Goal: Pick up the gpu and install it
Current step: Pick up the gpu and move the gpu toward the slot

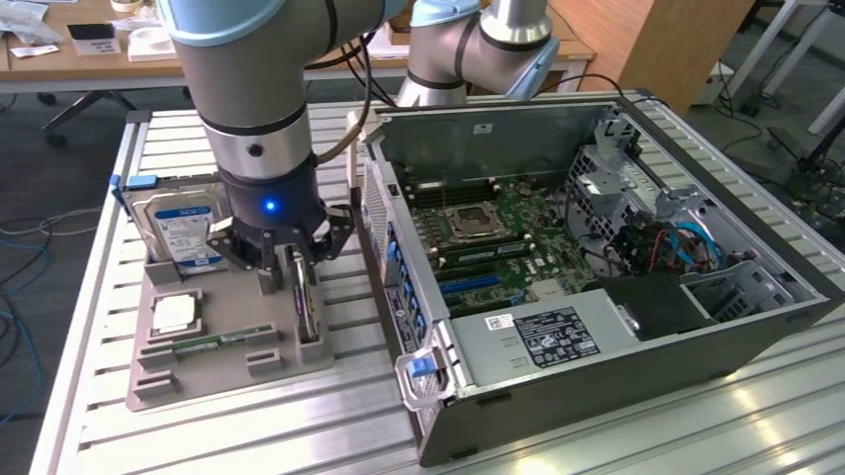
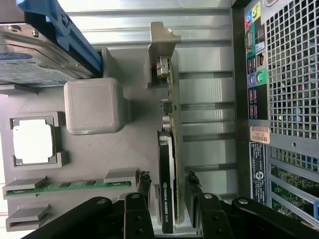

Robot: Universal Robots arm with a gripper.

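The gpu (image 1: 308,315) stands on its long edge in a slot of the grey holder tray (image 1: 218,378), on the side nearest the computer case. In the wrist view the gpu (image 2: 166,169) shows a black cover, a green board edge and a silvery end bracket at its far end. My gripper (image 1: 301,259) is lowered over it. In the wrist view the gripper (image 2: 168,181) is open, with one black finger on each side of the card and a narrow gap at both sides. The open computer case (image 1: 595,287) lies beside the tray with its motherboard (image 1: 482,233) exposed.
The tray (image 2: 124,149) also carries a silver hard drive (image 1: 178,233) with a blue-white label, a square processor chip (image 1: 174,315) and a narrow green memory stick (image 1: 212,343). The case's perforated rear panel (image 2: 291,74) is close to the gpu. Everything rests on a slatted aluminium table (image 1: 264,435).
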